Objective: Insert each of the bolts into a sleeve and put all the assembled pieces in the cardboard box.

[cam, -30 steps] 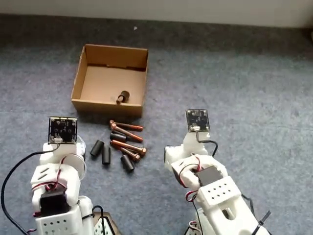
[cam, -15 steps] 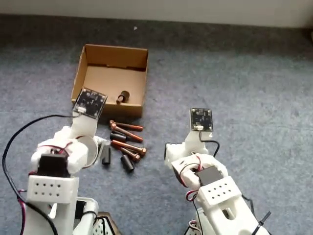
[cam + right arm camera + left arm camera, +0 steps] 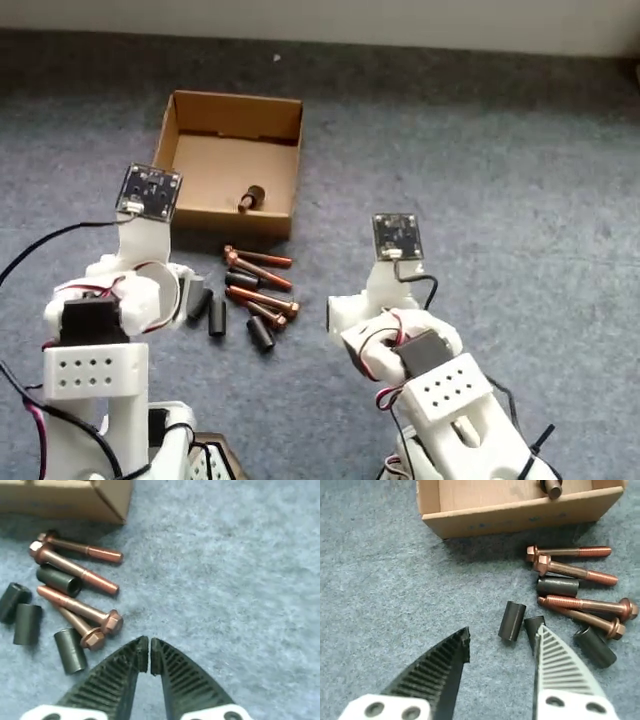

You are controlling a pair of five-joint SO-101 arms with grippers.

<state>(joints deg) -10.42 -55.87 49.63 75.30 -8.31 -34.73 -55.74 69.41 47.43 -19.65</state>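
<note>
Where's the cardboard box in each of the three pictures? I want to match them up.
High view: the cardboard box sits toward the far left, just beyond the pile of bolts.
Left wrist view: its front wall lies just past the bolts.
Right wrist view: one corner of it shows beyond the bolts.
Shared landmark: the bolt nearest the box, lying along its front wall.

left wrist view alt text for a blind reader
The left arm's open black ribbed end effector hovers over grey carpet, a black cylindrical sleeve between its tips. Beyond lie three more sleeves, four copper-coloured bolts and a brown cardboard box holding one assembled piece.
</note>
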